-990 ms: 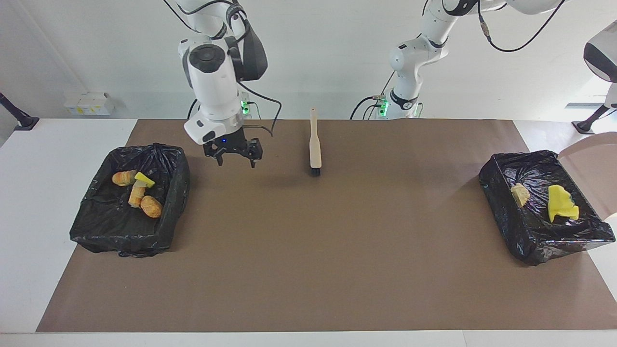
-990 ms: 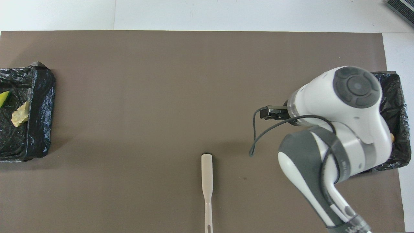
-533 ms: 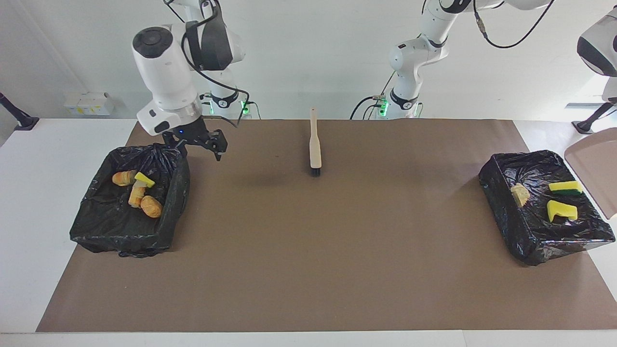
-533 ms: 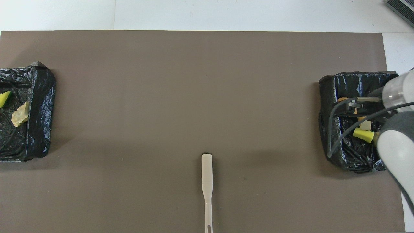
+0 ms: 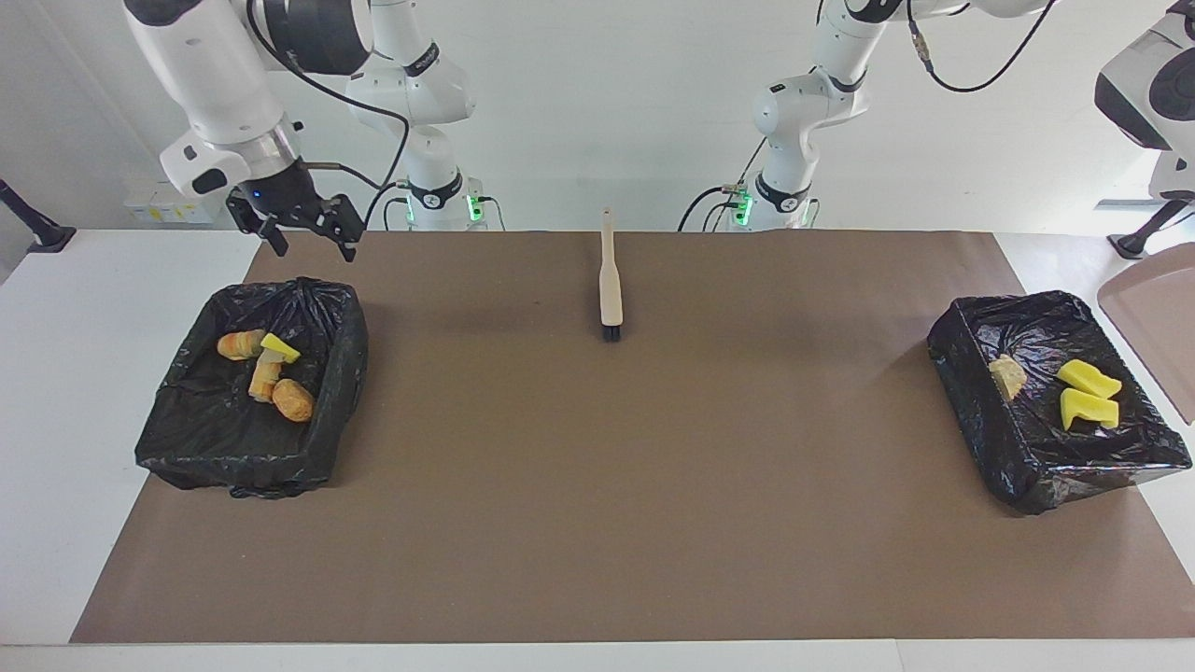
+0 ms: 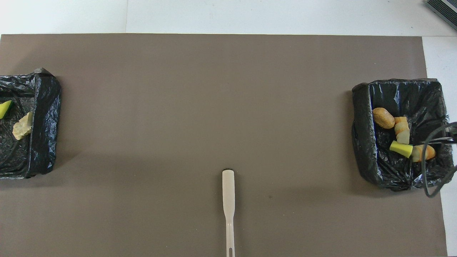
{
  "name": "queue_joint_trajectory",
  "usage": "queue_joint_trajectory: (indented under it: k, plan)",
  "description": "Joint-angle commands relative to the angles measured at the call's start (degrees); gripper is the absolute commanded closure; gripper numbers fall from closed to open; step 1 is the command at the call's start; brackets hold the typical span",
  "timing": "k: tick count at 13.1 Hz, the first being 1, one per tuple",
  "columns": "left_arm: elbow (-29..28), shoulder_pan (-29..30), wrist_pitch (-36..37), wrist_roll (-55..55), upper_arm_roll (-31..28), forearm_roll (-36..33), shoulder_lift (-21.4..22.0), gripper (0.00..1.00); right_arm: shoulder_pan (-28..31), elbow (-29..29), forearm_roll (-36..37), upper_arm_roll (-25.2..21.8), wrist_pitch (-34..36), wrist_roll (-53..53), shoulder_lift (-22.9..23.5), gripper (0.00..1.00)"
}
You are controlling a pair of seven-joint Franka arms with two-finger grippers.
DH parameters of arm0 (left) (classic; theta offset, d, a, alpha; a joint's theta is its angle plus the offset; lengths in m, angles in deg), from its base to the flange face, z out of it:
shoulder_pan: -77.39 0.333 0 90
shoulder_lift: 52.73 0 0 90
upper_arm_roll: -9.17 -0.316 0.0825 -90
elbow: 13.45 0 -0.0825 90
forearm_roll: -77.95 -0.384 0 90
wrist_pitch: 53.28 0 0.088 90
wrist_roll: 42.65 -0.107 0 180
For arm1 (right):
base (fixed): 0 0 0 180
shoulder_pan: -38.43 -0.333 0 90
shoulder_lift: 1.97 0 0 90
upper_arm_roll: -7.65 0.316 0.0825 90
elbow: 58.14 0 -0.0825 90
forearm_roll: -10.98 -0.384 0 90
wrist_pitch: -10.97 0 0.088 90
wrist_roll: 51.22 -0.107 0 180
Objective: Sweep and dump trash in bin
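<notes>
Trash lies in two crinkled, black-lined bins at the table's ends.
Wavy yellow sponge chunks point(image 5: 1088, 394) lie in the bin point(image 5: 1055, 467) at the left arm's end; striped bread-like lumps point(image 5: 271, 373) in the other bin point(image 5: 233, 457). Right gripper point(image 5: 306, 224) hangs splayed wide, empty; left gripper unseen, closed.

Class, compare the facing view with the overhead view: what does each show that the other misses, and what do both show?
Facing view only: the open right gripper raised near the bin at the right arm's end, the beige dustpan at the picture's edge, and two whole yellow sponge pieces in the bin at the left arm's end. Overhead view only: the slot in the brush handle's tip. Both: the brush, both black-lined bins, the bread-like lumps.
</notes>
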Motion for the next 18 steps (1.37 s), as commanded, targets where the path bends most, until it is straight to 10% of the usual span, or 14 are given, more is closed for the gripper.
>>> queue_joint_trajectory:
  k: [1,10,18]
  plan:
    - [-2.0,-4.1,4.6,7.7,-0.3,5.5,2.0,1.0,0.6,0.2,0.6,0.5,0.5,1.3,-0.2,0.0]
    - [-12.3,-20.3,12.5,43.6,-0.3,27.1,9.3,1.0,0.4,0.2,1.4,0.7,-2.2,1.3,0.1,0.0]
    - [-13.5,-33.3,-0.3,82.3,-0.2,44.5,3.2,1.0,0.7,0.1,1.5,0.5,-6.1,1.2,0.5,0.0]
